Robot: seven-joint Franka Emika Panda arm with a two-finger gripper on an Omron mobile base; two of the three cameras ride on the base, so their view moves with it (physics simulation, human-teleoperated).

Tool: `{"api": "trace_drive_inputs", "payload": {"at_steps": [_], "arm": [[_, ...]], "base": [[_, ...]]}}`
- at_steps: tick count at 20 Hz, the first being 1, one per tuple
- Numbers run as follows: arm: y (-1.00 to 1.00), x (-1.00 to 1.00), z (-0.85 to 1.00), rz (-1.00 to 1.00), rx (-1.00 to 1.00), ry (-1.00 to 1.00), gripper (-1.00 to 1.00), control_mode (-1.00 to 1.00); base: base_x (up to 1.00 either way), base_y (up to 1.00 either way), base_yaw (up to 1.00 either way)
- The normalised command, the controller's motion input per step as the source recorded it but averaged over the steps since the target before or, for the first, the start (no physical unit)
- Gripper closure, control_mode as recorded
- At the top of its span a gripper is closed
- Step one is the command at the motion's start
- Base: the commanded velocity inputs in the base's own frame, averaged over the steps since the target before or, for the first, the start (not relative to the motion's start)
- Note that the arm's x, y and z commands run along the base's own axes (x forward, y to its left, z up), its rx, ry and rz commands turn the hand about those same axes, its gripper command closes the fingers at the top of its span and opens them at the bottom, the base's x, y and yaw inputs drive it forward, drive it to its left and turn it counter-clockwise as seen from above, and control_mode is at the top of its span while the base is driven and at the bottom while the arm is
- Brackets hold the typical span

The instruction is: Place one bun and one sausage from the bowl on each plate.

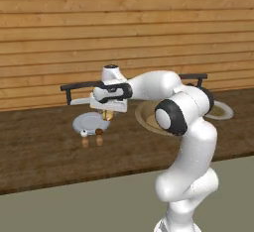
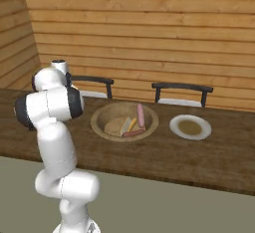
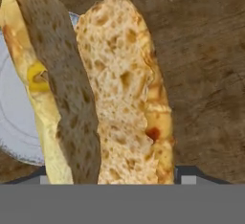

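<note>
Bun point(image 3: 119, 98), split open with a crumbly cut face beside a dark crust, runs up the middle of the hand view, held between the spread fingers of the tool point(image 1: 107, 117), whose jaws stand wide around it. In the left base view the tool hangs at centre left, just above the near plate point(image 1: 84, 123), and two small shakers point(image 1: 92, 136) stand on the counter point(image 1: 44, 146) at that plate's lower edge. In the right base view the bowl point(image 2: 102, 122) sits at mid-frame with two sausages point(image 2: 141, 115) and a pale bun piece inside; the second plate point(image 2: 175, 130), to its right, has a flat tan centre. The counter is dark brown wood grain, a grey floor lies below it, and horizontal wooden planks form the wall behind. Two dark-framed chairs point(image 2: 182, 88) stand at the counter's far side.
</note>
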Motion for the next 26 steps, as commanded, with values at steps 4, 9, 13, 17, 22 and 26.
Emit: {"api": "trace_drive_inputs", "payload": {"at_steps": [4, 9, 13, 17, 22, 26], "arm": [[0.76, 0.68, -0.35, 0.0, -0.05, 0.01, 1.0, -1.0], [0.29, 0.64, -0.53, 0.0, -0.05, 0.08, -1.0, -1.0], [0.0, 0.04, -0.05, 0.01, -0.02, 0.03, -1.0, -1.0], [-0.02, 0.0, 0.0, 0.0, 0.0, -0.02, -1.0, -1.0], [-0.38, -0.43, 0.04, 0.0, 0.0, -0.07, -1.0, -1.0], [-0.99, -0.98, 0.81, 0.04, 0.06, -0.46, -1.0, -1.0]], "base": [[0.0, 0.0, 0.0], [0.0, 0.0, 0.0], [0.0, 0.0, 0.0], [0.0, 0.0, 0.0], [0.0, 0.0, 0.0], [0.0, 0.0, 0.0]]}}
